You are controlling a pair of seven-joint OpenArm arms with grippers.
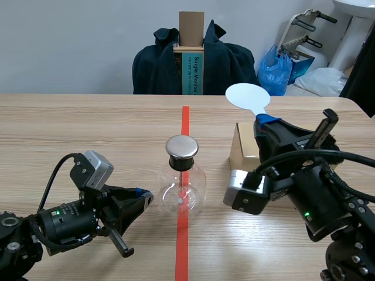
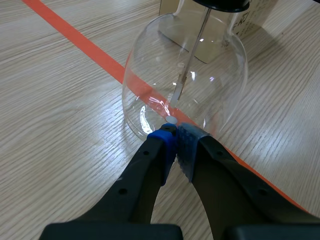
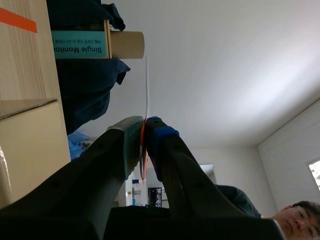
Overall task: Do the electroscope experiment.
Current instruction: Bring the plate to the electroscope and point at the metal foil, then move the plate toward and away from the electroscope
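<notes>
The electroscope, a clear glass flask with a metal cap, stands on the red tape line at mid-table. Inside the flask a thin rod hangs down. My left gripper lies low on the table just left of the flask, and in the left wrist view this gripper is shut on nothing, its tips at the flask's base. My right gripper is raised over a tan box, shut on the stem of a white round paddle. In the right wrist view the paddle shows edge-on between the right gripper's pads.
The tan box sits right of the flask, close beside it. Beyond the table's far edge stands a chair draped with a dark jacket, a labelled carton and a blue bag. A person shows behind the right arm.
</notes>
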